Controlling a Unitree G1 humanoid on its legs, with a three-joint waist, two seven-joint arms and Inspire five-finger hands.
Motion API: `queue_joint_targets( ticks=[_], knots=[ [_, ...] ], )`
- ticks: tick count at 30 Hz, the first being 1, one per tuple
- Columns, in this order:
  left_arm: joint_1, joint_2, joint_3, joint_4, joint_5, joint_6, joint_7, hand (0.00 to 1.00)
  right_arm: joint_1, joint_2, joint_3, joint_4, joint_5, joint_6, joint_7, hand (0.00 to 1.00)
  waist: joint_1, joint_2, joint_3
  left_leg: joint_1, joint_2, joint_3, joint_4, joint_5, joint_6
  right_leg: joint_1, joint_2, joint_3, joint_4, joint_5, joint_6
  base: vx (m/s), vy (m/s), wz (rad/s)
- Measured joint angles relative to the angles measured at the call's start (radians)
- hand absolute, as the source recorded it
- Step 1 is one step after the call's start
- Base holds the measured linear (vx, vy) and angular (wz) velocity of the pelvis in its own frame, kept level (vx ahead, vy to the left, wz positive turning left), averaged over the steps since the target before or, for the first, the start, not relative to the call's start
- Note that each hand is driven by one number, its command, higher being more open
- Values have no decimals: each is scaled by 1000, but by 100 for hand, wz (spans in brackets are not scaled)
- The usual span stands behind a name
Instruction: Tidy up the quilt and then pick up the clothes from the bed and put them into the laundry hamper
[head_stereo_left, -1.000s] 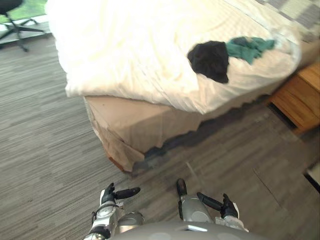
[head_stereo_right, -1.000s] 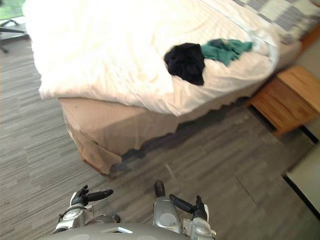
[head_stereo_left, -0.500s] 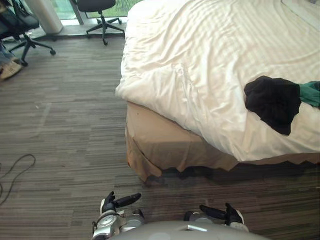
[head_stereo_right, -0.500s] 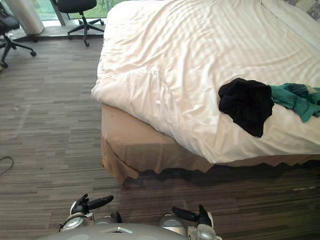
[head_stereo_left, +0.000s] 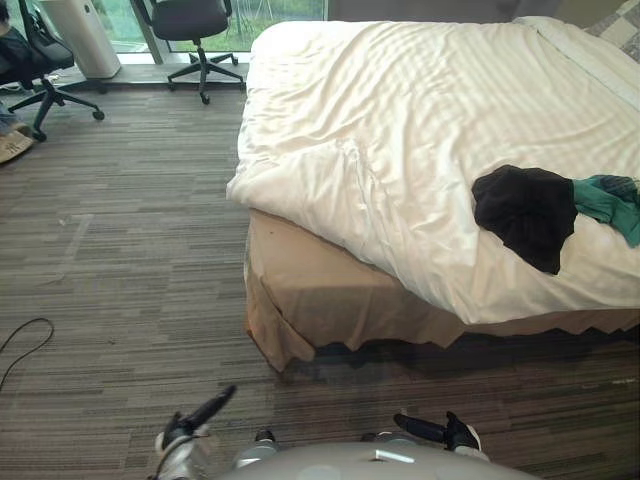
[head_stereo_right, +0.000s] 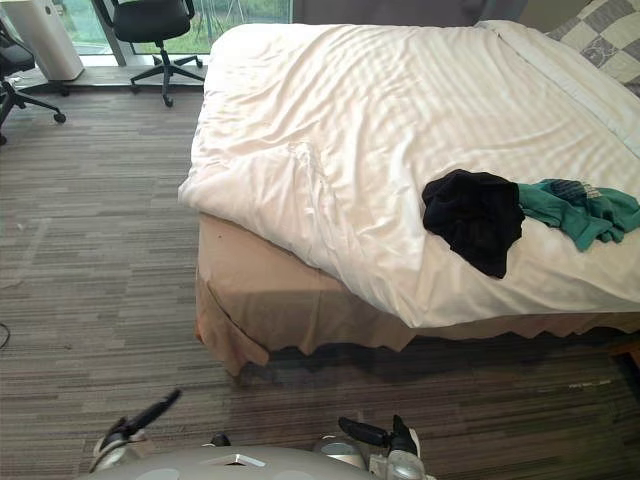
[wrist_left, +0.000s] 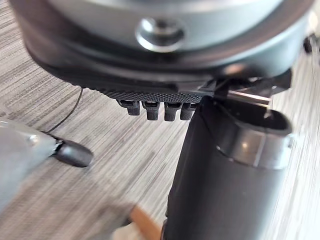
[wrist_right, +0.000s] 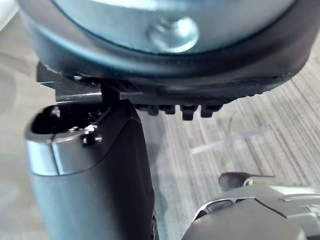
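Observation:
A white quilt (head_stereo_left: 400, 130) covers the bed, rumpled and bunched at the near corner, where it hangs over the tan bed base (head_stereo_left: 320, 300). A black garment (head_stereo_left: 522, 205) lies on the quilt near the bed's near edge at the right. Beside it, touching, lies a teal garment (head_stereo_right: 575, 210). Both hands hang low over the carpet, well short of the bed. My left hand (head_stereo_left: 190, 425) shows at the lower left with straight fingers and holds nothing. My right hand (head_stereo_left: 445, 432) shows at the lower right, also open and empty.
Grey striped carpet (head_stereo_left: 120, 250) lies between me and the bed. Black office chairs (head_stereo_left: 195, 25) and a white cylinder-shaped unit (head_stereo_left: 80, 35) stand by the window at the far left. A checkered pillow (head_stereo_right: 610, 30) sits at the bed's far right.
The camera has swung, so the bed's foot corner now faces me squarely. My left hand has risen slightly and moved to the left. The garments lie as before on the quilt.

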Motion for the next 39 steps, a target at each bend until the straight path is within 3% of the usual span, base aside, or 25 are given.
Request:
queue_joint_targets(
  ticks=[3,9,15,18,21,23,26,29,34,39],
  knots=[
    [-6,75,141,-52,-208,-25,28,100,10,-6,6,4,0,1,7,100,2,10,-15,-16,4,-4,-1,6,2,-18,4,-3,-7,2,5,-150,-12,2],
    [-64,162,317,-183,-489,-113,73,100,45,-7,9,-3,2,1,18,100,11,12,-26,-45,-10,-26,-1,-5,5,-14,0,-9,-35,6,13,-28,22,10],
    [-126,222,294,-421,-531,-196,129,100,67,-1,10,-20,1,2,26,100,40,0,-43,-48,-27,-48,0,-8,6,-1,-7,-25,-40,11,9,121,13,10],
    [-132,243,221,-587,-432,-214,169,100,80,-1,10,-35,2,2,27,100,57,-4,-54,-48,-36,-47,5,-9,7,3,-9,-20,-45,11,9,169,17,9],
    [-123,252,126,-792,-231,-211,206,100,80,-2,9,-36,3,2,29,100,62,-4,-65,-46,-38,-47,5,-9,7,3,-12,-3,-33,12,7,120,17,9],
    [-104,262,43,-909,124,-192,235,100,79,-6,-1,-36,14,1,43,100,62,3,-81,-39,-28,-34,5,-9,7,2,-11,19,-29,22,-7,87,8,-8],
    [-104,290,-61,-964,405,-168,243,100,77,-16,-10,-36,37,-1,66,100,57,22,-89,-19,-24,-4,5,-10,9,-1,-14,52,-14,26,-13,31,1,-26],
    [-116,305,-153,-964,565,-142,232,100,77,-21,-17,-36,41,-4,75,100,45,32,-96,-11,-24,18,5,-12,9,-10,-14,74,-14,27,-13,-22,-32,-29],
    [-127,304,-288,-961,656,-116,204,100,78,-15,-29,-34,41,-5,81,100,4,33,-96,-15,-22,54,5,-12,9,-43,-13,104,-12,31,-7,-79,-45,-28],
    [-205,304,-383,-950,717,-97,186,100,84,-12,-31,-35,42,-8,83,100,-4,33,-96,-29,-22,64,4,-11,10,-73,-13,123,-11,37,4,-137,-31,-18]
  ],
)
